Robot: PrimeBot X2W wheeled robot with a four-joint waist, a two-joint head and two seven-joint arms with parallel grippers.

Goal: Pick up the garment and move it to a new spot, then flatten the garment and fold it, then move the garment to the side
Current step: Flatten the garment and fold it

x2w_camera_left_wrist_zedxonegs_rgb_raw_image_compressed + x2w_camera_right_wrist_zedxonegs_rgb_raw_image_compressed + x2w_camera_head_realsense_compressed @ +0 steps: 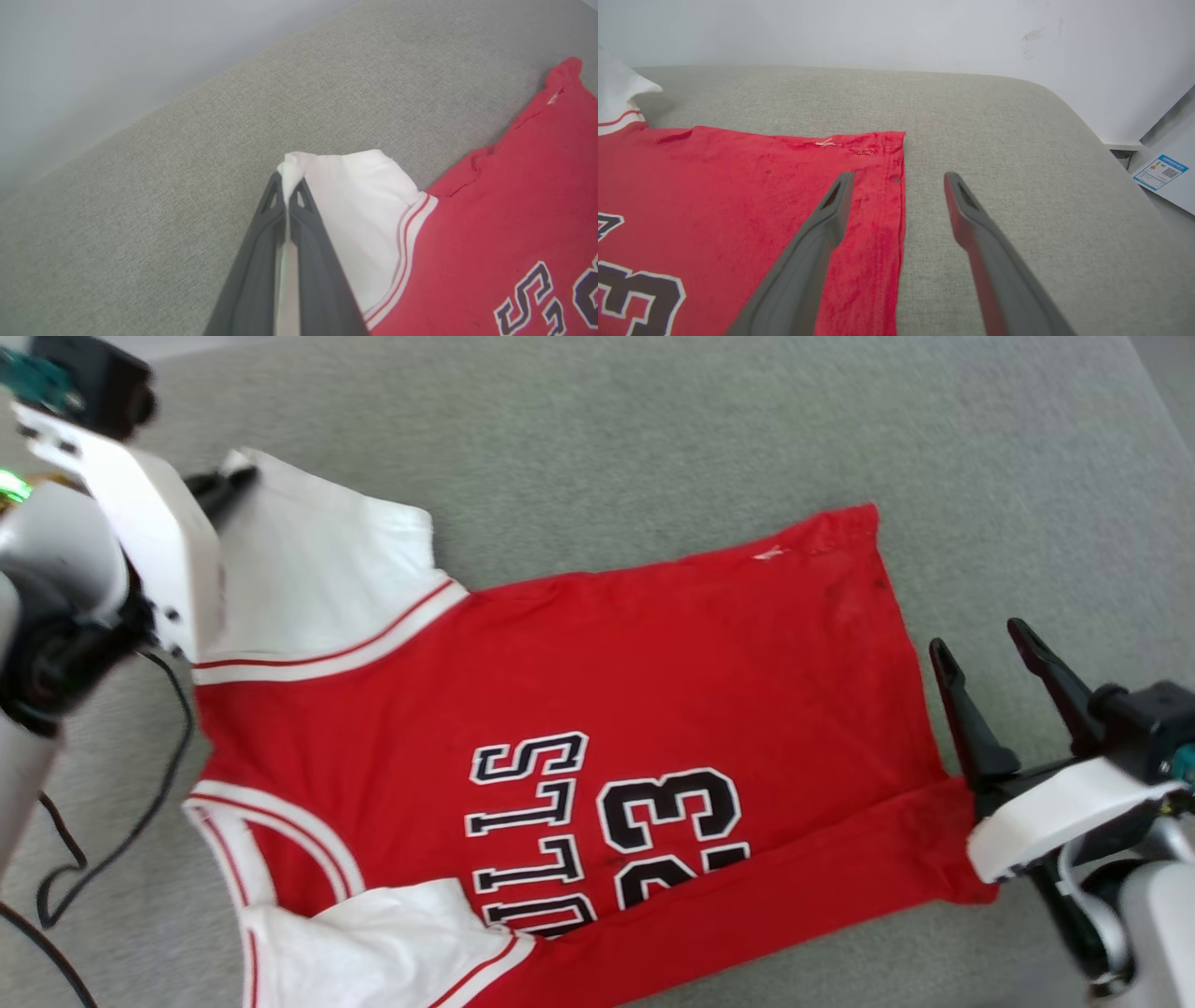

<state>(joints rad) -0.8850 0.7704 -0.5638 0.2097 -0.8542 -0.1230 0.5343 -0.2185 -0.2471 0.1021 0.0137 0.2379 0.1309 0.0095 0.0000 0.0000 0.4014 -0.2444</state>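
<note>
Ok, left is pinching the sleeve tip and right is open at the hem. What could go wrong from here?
1. The left gripper holds only the sleeve tip; it may slip out when pulled.
2. The right gripper holds nothing, so a one-sided pull could drag the garment askew.

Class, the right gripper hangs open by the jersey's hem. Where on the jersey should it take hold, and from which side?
Probably the far hem corner of the jersey, approached from the bare cushion on the robot's right. The hem lies flat with a free straight edge, so the open right gripper can straddle and pinch it.
</note>
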